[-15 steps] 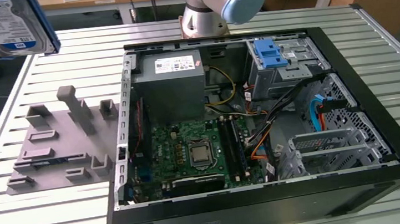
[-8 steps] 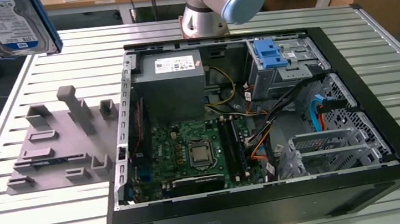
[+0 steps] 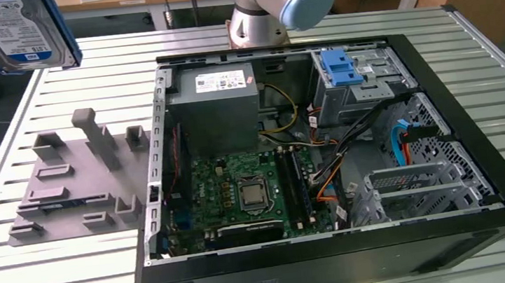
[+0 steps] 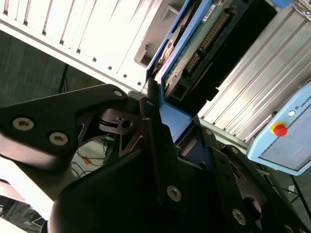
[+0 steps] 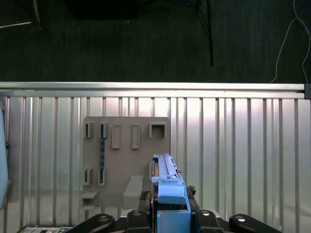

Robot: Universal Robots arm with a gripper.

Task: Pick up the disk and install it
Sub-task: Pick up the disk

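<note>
Disk [image 3: 20, 32]: held in the tool, high over the counter, with its label facing the exterior view.
Tool [image 4: 175, 121]: jaws clamped on the disk's blue carrier frame at one end. The drive body reaches out past the fingertips.
Grey fixture [image 5: 126, 160]: below the tool and well apart from it.
Counter [image 5: 243, 145]: slatted metal, beneath the tool.
Computer case [image 3: 341, 266]: lies open, lower than the tool, toward the exterior view's right of it.
Drive cage [image 3: 359, 84]: in the case's far corner, well apart from the tool, with a blue clip [image 3: 341, 69] on it.
Cables [image 3: 372, 118]: loose, just beside the cage.
Step, as judged: carrying the disk.
Doing it well: grip the frame only, keep the disk square in the jaws, and stay clear of the case wall and cables.
</note>
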